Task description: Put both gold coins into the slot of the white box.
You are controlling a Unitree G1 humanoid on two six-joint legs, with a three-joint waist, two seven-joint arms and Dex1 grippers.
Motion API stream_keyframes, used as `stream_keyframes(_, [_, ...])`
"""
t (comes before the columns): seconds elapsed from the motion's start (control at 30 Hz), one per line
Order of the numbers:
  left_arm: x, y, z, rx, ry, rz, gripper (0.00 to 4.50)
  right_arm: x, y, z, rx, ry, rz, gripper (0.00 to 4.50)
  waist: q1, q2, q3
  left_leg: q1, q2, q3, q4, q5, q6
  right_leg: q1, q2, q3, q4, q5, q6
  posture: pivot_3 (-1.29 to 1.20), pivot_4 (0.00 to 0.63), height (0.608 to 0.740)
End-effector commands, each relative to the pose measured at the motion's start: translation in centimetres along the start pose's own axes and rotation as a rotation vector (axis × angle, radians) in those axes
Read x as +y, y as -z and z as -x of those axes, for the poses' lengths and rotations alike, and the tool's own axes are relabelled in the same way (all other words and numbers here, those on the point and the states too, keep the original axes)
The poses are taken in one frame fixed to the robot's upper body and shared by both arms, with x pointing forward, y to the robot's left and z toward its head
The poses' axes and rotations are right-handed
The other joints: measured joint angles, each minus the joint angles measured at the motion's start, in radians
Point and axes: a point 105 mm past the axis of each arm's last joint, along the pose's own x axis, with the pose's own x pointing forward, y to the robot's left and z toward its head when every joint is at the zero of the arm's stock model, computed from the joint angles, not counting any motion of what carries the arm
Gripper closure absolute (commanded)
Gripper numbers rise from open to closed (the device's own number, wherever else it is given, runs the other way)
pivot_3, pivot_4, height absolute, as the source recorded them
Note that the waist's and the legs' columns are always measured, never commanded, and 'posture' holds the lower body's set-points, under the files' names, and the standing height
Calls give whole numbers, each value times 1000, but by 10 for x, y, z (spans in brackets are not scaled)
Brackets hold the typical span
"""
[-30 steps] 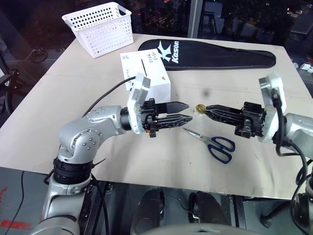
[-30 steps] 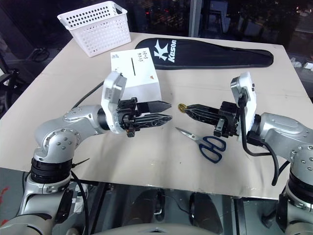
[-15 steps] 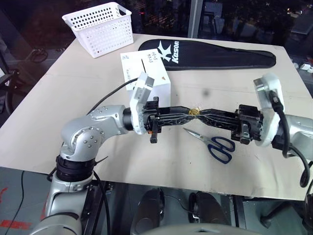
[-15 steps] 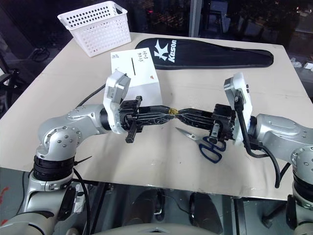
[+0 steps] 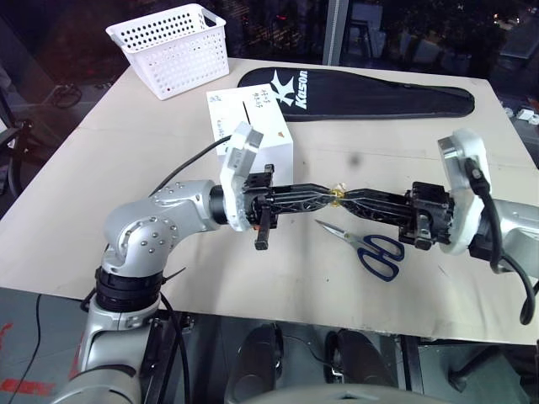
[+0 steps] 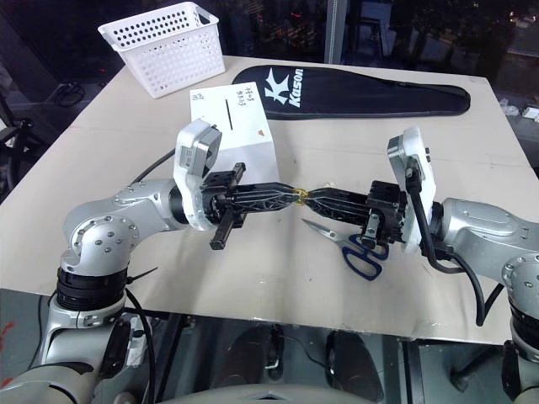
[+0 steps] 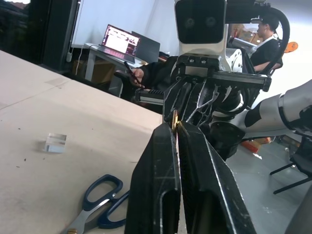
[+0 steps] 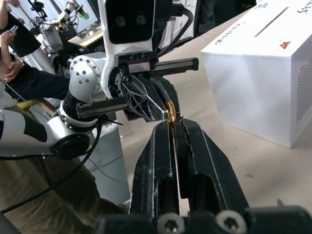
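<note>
One gold coin (image 5: pixel 338 193) sits pinched between both grippers above the table (image 5: pixel 126 160): the left gripper (image 5: pixel 330 194) and right gripper (image 5: pixel 345 194) meet tip to tip, each clamped on it, near the white box (image 5: pixel 253 126) and scissors (image 5: pixel 366 246).

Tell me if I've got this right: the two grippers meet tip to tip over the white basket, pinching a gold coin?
Not over the basket. The left gripper and right gripper meet above bare table, pinching the gold coin, as the left eye view shows.
</note>
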Motion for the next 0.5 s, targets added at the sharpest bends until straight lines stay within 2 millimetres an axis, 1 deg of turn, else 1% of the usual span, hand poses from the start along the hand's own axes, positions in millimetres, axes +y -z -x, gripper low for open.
stream_keyframes(0.03, [-6, -5, 1, -12, 7, -30, 4426, 9, -8, -2, -18, -31, 52, 4500, 0, 0, 0, 0, 0, 0, 0, 0, 0, 0, 0, 0, 0, 0, 0, 0, 150, 740])
stream_keyframes(0.07, [-4, -5, 1, -19, -11, -32, 4473, 9, -9, -2, -23, -36, 52, 4215, 0, 0, 0, 0, 0, 0, 0, 0, 0, 0, 0, 0, 0, 0, 0, 0, 150, 740])
stream_keyframes(0.1, [-2, -6, 2, -30, -40, -38, 4500, 8, -10, -1, -26, -31, 53, 4040, 0, 0, 0, 0, 0, 0, 0, 0, 0, 0, 0, 0, 0, 0, 0, 0, 150, 740])
stream_keyframes(0.13, [5, -9, 3, -50, -110, -63, 4500, 3, -8, 3, -18, -1, 53, 3893, 0, 0, 0, 0, 0, 0, 0, 0, 0, 0, 0, 0, 0, 0, 0, 0, 150, 740])
stream_keyframes(0.17, [14, -13, 4, -79, -194, -93, 4500, -5, -6, 7, -9, 45, 60, 3291, 2, 0, 0, 0, 0, 0, 0, 0, 0, 0, 0, 0, 0, 0, 0, 0, 150, 740])
stream_keyframes(0.23, [28, -21, 6, -127, -338, -130, 4500, -16, -4, 15, 1, 116, 67, 2804, 5, 0, 0, 0, 0, -1, 0, 0, 0, 0, -1, 0, 0, 0, 0, 0, 150, 740])
stream_keyframes(0.27, [35, -26, 8, -152, -404, -145, 4500, -20, -4, 17, 2, 138, 71, 2346, 5, 0, 0, 0, 0, -2, 1, 0, 0, 2, -1, -1, -1, 0, 0, 0, 150, 740])
stream_keyframes(0.3, [40, -31, 9, -182, -462, -156, 4500, -23, -5, 19, 4, 157, 80, 2051, 4, 0, 0, 0, 0, -2, 1, 0, 0, 2, -1, -1, -1, 0, 0, 0, 150, 740])
stream_keyframes(0.37, [53, -42, 14, -227, -606, -192, 4500, -36, -9, 22, 1, 237, 126, 1173, 4, 0, 0, 0, -1, -2, 2, 0, 0, 2, -1, -1, -1, 0, 0, 0, 150, 740])
stream_keyframes(0.4, [58, -47, 15, -251, -665, -203, 4500, -43, -13, 24, -6, 272, 146, 595, 3, -1, 0, 0, -1, -2, 2, 0, 0, 2, -1, -1, -1, 0, 0, 0, 150, 740])
stream_keyframes(0.43, [63, -51, 20, -268, -742, -232, 4500, -47, -16, 24, -11, 285, 162, 154, 2, -1, 0, 0, -1, -2, 2, 0, 0, 2, -1, -1, -1, 0, 1, 0, 150, 740])
stream_keyframes(0.5, [76, -57, 32, -264, -919, -314, 4500, -48, -21, 25, -20, 280, 174, 68, 1, -1, 0, 0, 0, -2, 2, 0, 0, 2, 0, -1, 0, 0, 1, 0, 150, 740])
